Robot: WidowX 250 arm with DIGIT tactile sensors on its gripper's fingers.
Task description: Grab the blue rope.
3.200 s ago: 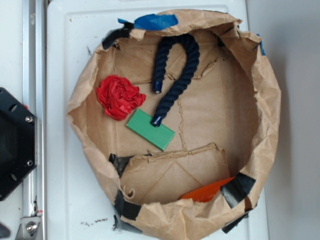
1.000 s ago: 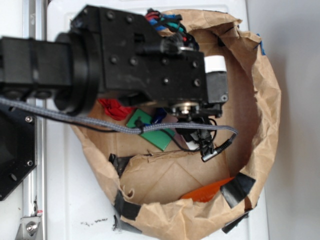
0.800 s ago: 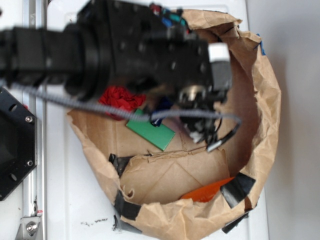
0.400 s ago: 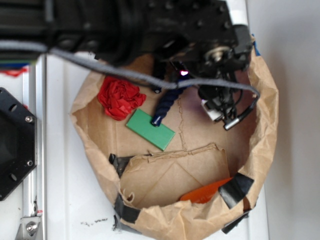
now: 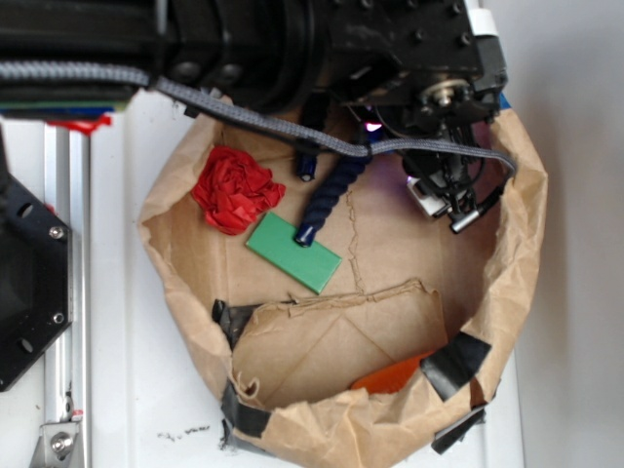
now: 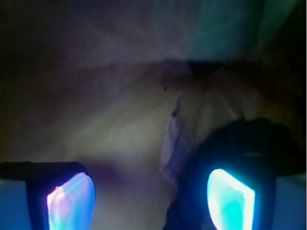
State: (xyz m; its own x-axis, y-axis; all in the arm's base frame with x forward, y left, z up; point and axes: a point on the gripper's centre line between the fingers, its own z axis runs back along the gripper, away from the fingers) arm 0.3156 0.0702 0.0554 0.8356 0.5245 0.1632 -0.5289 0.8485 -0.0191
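The blue rope (image 5: 330,200) lies on the floor of the brown paper basin (image 5: 522,244). One strand runs down to a glossy end resting on the green block (image 5: 292,252). Its other end (image 5: 307,168) shows just below my arm, and the upper bend is hidden under the arm. My gripper (image 5: 371,129) sits over that hidden bend, marked by a pink glow. In the wrist view the gripper (image 6: 151,196) is open, with two glowing pads (image 6: 71,201) wide apart and bare paper between them. A dark rounded shape (image 6: 244,143), apparently the rope, lies by the right pad.
A red crumpled ball (image 5: 234,187) lies left of the rope. An orange piece (image 5: 390,375) lies by the near wall under black tape. My grey braided cable (image 5: 244,112) hangs across the basin. A metal rail (image 5: 58,292) runs along the left.
My arm has moved toward the far side of the basin, uncovering the red ball, the green block and the rope's lower strand. The rope has not moved.
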